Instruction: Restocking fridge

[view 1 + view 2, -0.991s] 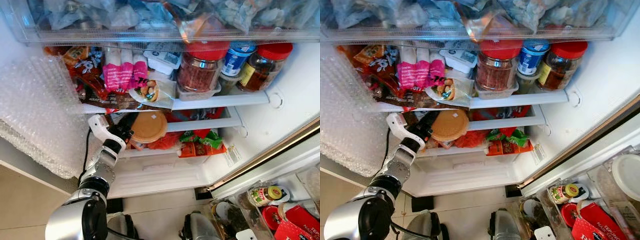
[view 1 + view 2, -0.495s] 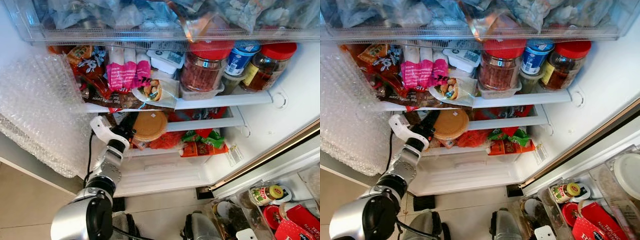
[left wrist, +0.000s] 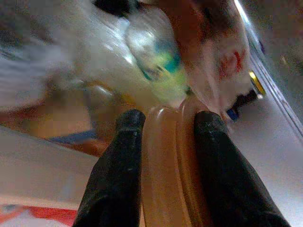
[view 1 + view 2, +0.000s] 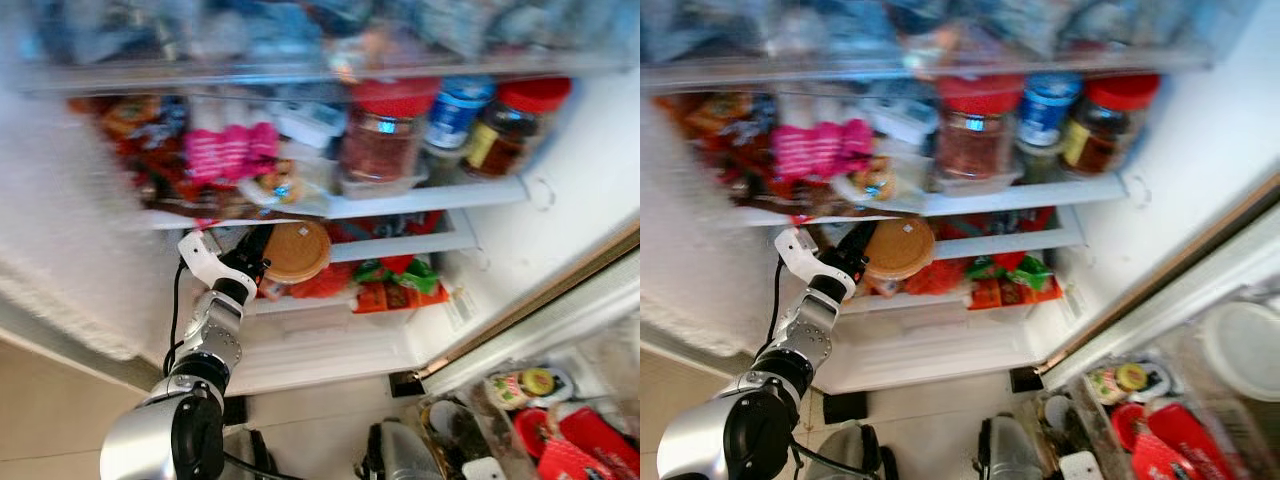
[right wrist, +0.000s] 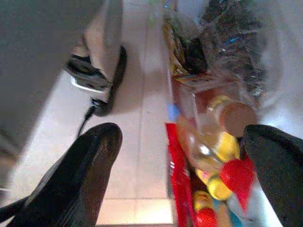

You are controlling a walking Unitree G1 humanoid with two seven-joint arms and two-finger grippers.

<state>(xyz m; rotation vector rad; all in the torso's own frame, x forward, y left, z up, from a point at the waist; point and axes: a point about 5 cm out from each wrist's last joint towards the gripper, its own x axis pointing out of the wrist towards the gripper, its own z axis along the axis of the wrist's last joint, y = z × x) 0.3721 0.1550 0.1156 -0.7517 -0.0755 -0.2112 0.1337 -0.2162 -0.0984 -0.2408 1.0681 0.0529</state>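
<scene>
Reaching into the open fridge, the left gripper has its two black fingers pinched on the rim of a round tan-lidded container, one finger on each side of the edge. That edge grip makes sense as a judgement: the lower shelf is a low, crowded slot, and holding the flat tub by its rim lets it slide in without the arm fouling the shelf above. The tub sits tilted at the left end of that shelf, its lid facing out toward the camera, touching the reddish packets behind and beside it. It lies right at the fingertips, between them, with the wrist just to its left and the silver arm rising from below.

Over on the upper shelf, the red-lidded jar, the blue-topped can and another red-lidded jar stand upright in a row, well apart from the gripper. Pink packets crowd the left half. Green and orange packets lie beside the tub to its right.

The right gripper hangs low with its fingers spread wide, holding nothing, over a bin of bottles by the floor. Everything is blurred, so labels can't be read.
</scene>
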